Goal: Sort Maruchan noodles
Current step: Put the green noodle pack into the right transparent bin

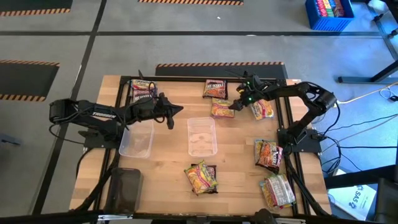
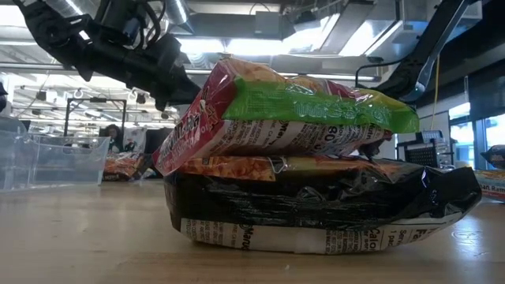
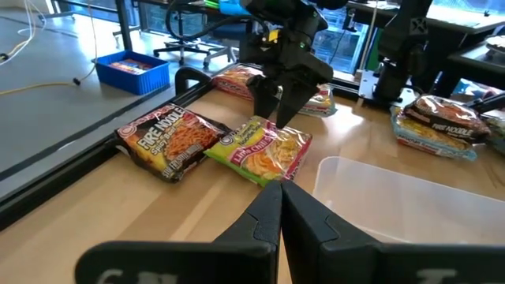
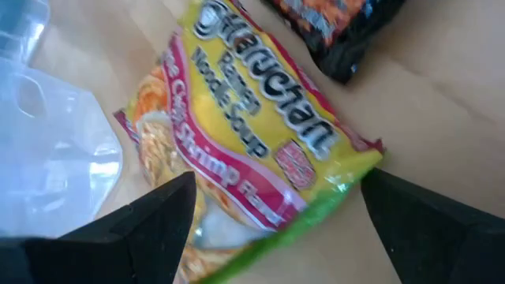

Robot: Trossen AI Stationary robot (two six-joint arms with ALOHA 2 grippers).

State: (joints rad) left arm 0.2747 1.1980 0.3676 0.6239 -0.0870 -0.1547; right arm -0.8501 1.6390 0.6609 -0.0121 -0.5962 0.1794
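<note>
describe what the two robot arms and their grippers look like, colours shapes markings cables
Both arms are dark, near-black jointed links. The left arm bears pale lettering along one link, too small to read. Green lights glow near the right arm's wrist, and black cables trail from its base. The left gripper has two black, wedge-shaped fingers tapering to tips; the right gripper has broad, flat, matte black fingers.

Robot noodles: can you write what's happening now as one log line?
right gripper: open, above yellow shrimp packet | left gripper: shut, empty, waiting near clear tray | packet not gripped yet
</note>
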